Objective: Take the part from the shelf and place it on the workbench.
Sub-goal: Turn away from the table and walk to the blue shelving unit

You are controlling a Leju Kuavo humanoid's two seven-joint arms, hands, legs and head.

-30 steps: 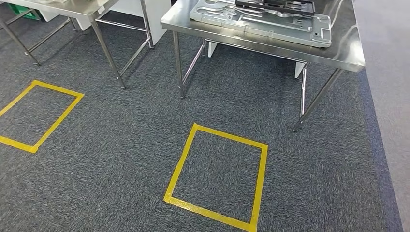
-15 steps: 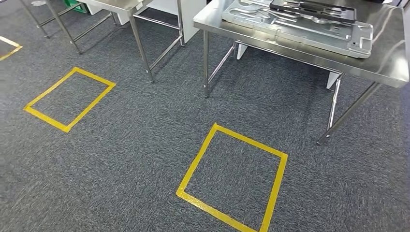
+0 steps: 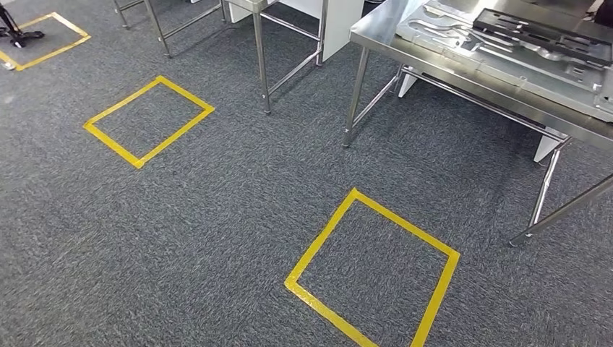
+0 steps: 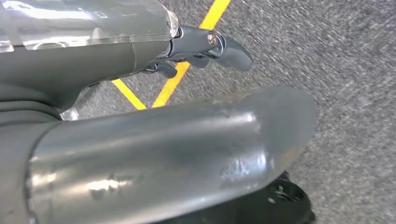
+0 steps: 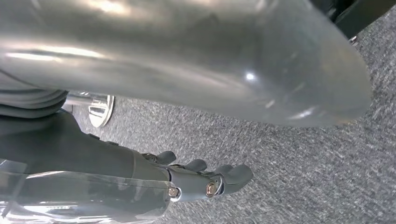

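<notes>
lying flat on the steel workbench (image 3: 463, 90), a ribbed grey metal part (image 3: 506, 54).

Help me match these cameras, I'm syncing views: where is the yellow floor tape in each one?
Head view: yellow floor tape forms squares on the carpet; the nearest lies low, right of centre.
Left wrist view: a strip passes behind the fingers.
Right wrist view: not in it.
Shared landmark: the grey carpet.
</notes>
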